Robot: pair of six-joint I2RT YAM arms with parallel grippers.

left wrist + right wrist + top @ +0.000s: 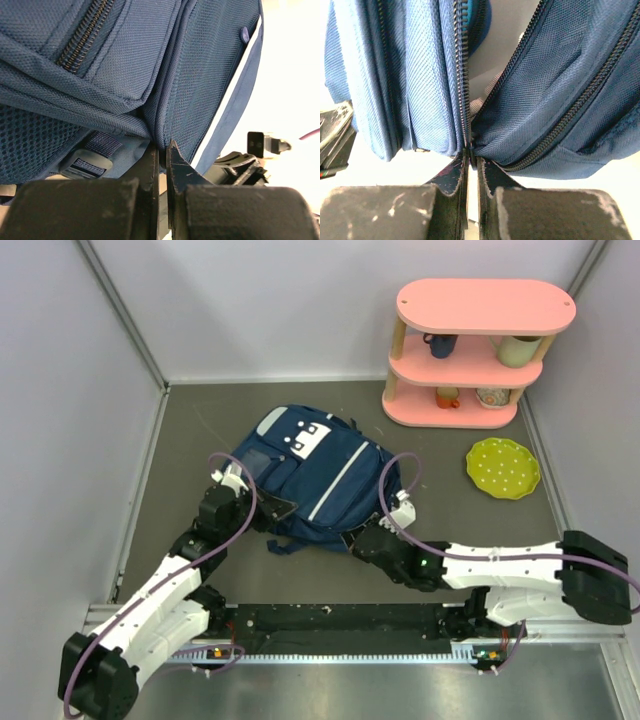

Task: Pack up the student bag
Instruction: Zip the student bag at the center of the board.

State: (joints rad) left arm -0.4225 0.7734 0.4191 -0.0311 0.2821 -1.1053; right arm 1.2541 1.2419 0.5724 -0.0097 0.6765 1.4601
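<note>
The navy blue student bag (320, 475) with white stripes lies flat in the middle of the table, its white buckle patches toward the back. My left gripper (268, 508) is at the bag's near left edge, with its jaws shut on a fold of the bag's fabric (161, 131), next to a strap buckle (82, 167). My right gripper (358, 538) is at the near right edge. In the right wrist view my right gripper (471, 154) is shut on the zipper slider (471, 145), where the parted zipper teeth (461, 75) meet. The bag's inside is mostly hidden.
A pink three-tier shelf (480, 305) holding mugs stands at the back right. A green dotted plate (503, 467) lies in front of it. Grey walls close in the left, back and right sides.
</note>
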